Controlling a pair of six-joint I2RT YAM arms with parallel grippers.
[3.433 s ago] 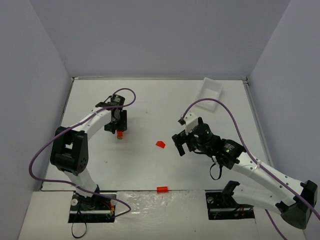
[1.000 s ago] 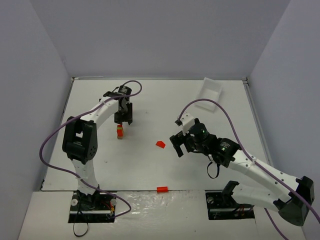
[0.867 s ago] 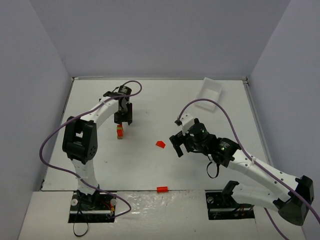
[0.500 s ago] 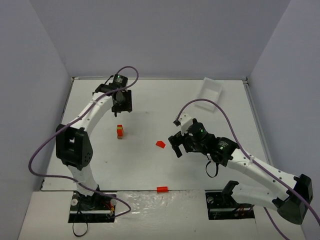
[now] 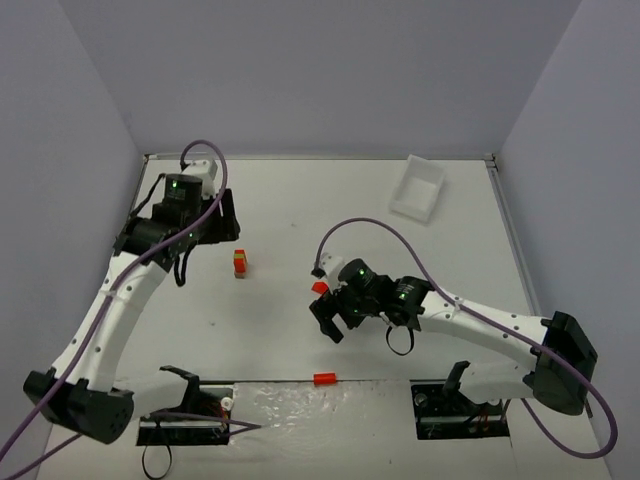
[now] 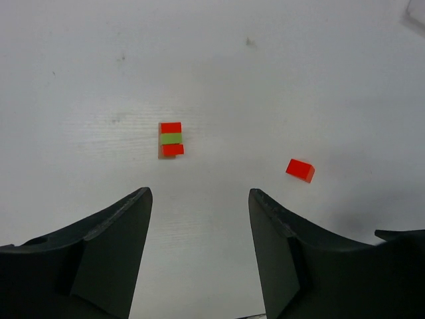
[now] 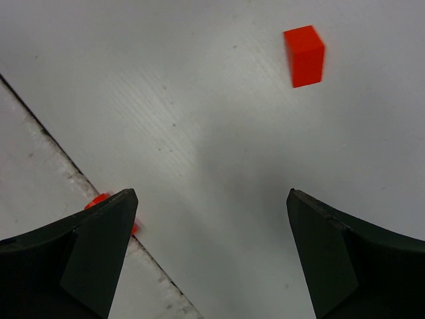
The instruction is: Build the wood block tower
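The left gripper (image 6: 199,193) is about half open and holds nothing; only bare table (image 6: 332,66) shows between its fingers. The tower (image 6: 171,139) stands ahead of it, a little to the left of the gap and well apart from both fingers. The tower shows a red, a lime green and a red layer, and one red layer is slightly shifted sideways. A red block (image 6: 300,170) lies ahead and to the right of this gripper.

The right gripper (image 7: 210,194) is wide open and also empty. The same red block lies ahead of it, toward its right finger. A second block (image 7: 99,199) peeks out beside its other finger, at the dark seam. The tray (image 5: 418,188) is far beyond this gripper.
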